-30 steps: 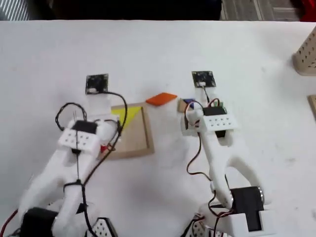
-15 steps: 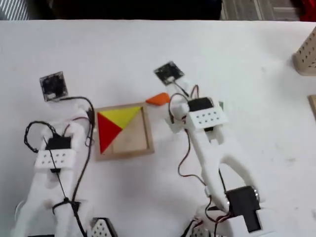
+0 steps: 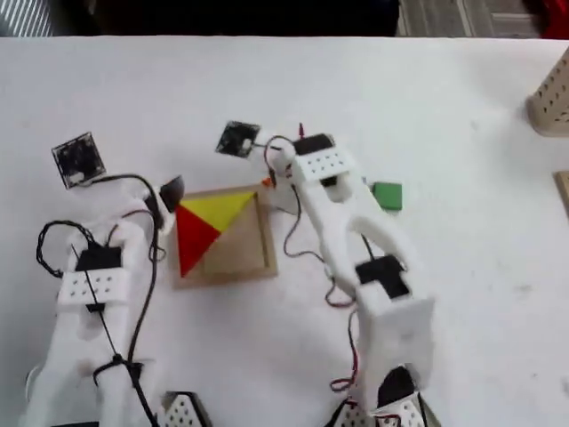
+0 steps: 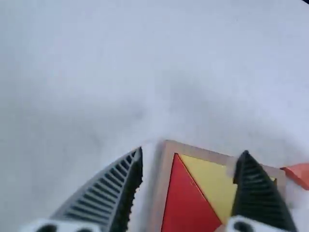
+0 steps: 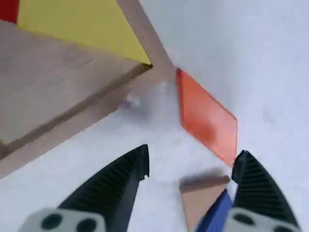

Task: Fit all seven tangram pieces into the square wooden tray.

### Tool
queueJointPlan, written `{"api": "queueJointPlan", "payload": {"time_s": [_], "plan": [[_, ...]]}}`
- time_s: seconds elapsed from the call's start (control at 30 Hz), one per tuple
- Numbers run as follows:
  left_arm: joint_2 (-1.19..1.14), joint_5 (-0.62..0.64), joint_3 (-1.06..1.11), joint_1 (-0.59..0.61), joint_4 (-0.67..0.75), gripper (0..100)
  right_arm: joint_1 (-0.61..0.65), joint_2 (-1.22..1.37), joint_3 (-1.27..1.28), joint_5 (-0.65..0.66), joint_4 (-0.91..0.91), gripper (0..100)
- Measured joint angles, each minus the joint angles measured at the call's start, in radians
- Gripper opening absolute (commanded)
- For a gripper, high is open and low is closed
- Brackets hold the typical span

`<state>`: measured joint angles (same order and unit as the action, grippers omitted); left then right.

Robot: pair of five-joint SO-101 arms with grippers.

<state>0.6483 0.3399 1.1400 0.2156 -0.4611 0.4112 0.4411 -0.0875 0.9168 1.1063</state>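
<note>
Right end effector (image 5: pixel 192 154) gaping, empty, over orange parallelogram (image 5: pixel 207 118) just beside tray (image 5: pixel 149 46) corner; piece likely light, rigid, slick; best pinched across its long edges.

The left arm's fingers (image 4: pixel 116 188) stood spread apart above the white bench (image 4: pixel 145 72). Between their tips lay a corner of the wooden tray (image 4: pixel 166 159), holding a red triangle (image 4: pixel 186 208) touching a yellow triangle (image 4: pixel 210 179). An orange piece (image 4: pixel 298 174) lay just outside one finger.
</note>
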Motion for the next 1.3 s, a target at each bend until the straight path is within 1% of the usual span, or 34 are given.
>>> {"api": "queueJointPlan", "payload": {"time_s": [0.13, 0.27, 0.37, 0.43, 0.47, 0.53, 0.67, 0.7, 0.77, 0.83, 1.07, 1.3], "plan": [[0.000, 0.003, 0.000, 0.000, 0.000, 31, 0.002, 0.252, -0.301, 0.109, 0.135, 27.6], [0.000, -0.011, 0.000, 0.000, 0.000, 31, -0.002, 0.459, -0.637, 0.219, 0.334, 27.6], [0.000, -0.018, 0.000, 0.000, 0.000, 31, -0.002, 0.600, -0.884, 0.273, 0.468, 27.6], [0.000, -0.018, 0.000, 0.000, 0.000, 31, -0.002, 0.686, -1.040, 0.284, 0.534, 27.5], [0.000, -0.018, 0.000, 0.000, 0.000, 31, -0.003, 0.727, -1.111, 0.287, 0.560, 26.4], [0.000, -0.018, 0.000, 0.000, 0.000, 31, -0.003, 0.807, -1.234, 0.288, 0.589, 21.0], [0.000, -0.018, 0.000, 0.000, 0.000, 31, -0.003, 0.922, -1.415, 0.288, 0.611, 1.8], [0.000, -0.018, 0.000, 0.000, 0.000, 31, -0.003, 0.939, -1.452, 0.288, 0.611, 1.3], [0.000, -0.018, 0.000, 0.000, 0.000, 31, -0.003, 0.961, -1.516, 0.288, 0.611, 3.6], [0.000, -0.018, 0.000, 0.000, 0.000, 31, -0.005, 0.965, -1.544, 0.267, 0.611, 1.3], [0.000, -0.018, 0.000, 0.000, 0.000, 31, -0.005, 0.948, -1.550, 0.143, 0.611, 1.7], [0.000, -0.018, 0.000, 0.000, 0.000, 31, 0.002, 0.858, -1.547, -0.137, 0.614, 1.7]]}}
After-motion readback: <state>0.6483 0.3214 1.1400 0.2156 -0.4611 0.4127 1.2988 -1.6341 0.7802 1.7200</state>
